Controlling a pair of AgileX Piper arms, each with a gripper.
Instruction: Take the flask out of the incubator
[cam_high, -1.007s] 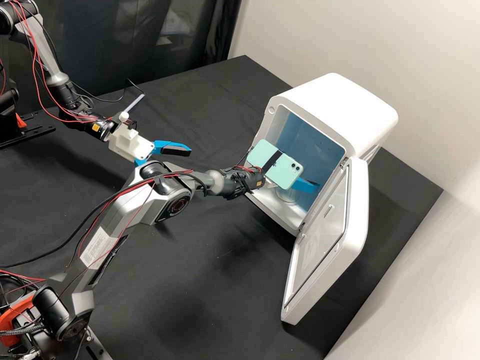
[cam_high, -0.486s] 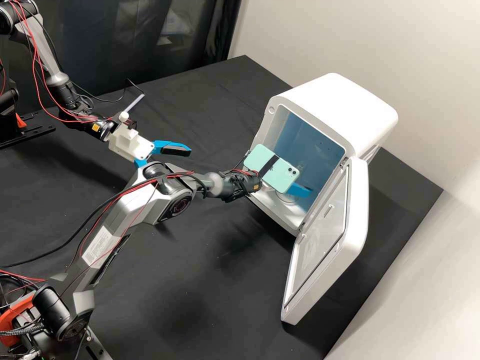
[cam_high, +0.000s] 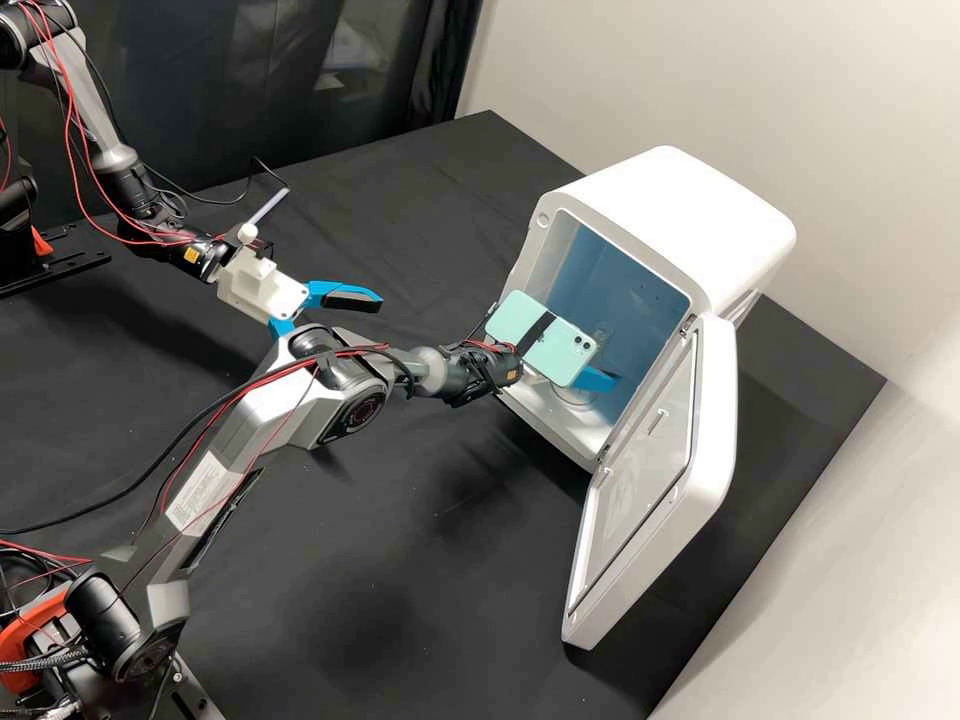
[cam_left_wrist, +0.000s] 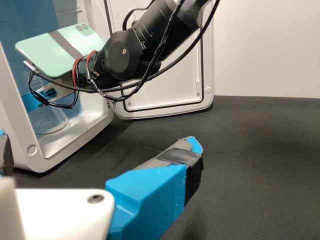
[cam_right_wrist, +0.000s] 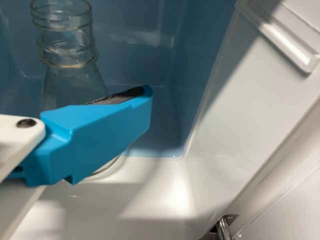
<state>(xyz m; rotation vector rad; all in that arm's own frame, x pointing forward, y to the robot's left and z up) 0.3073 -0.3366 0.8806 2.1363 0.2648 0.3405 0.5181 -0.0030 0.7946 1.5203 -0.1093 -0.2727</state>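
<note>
Black bench (cam_high: 420, 560), pretty plain, with a white incubator (cam_high: 690, 215) sitting near its far right corner, door (cam_high: 650, 480) swung open.

Lab, robot test bench. A white benchtop incubator (cam_high: 662, 225) is sitting on a black bench (cam_high: 420, 570), its door (cam_high: 650, 470) hanging open, and a glass flask (cam_right_wrist: 67, 75) is standing inside it. A cabled robot arm (cam_high: 260, 420) is working at the incubator's opening. Black curtain (cam_high: 250, 90) is hanging off to the left of the incubator, with a plain wall (cam_high: 750, 80) running close beside it.
</note>
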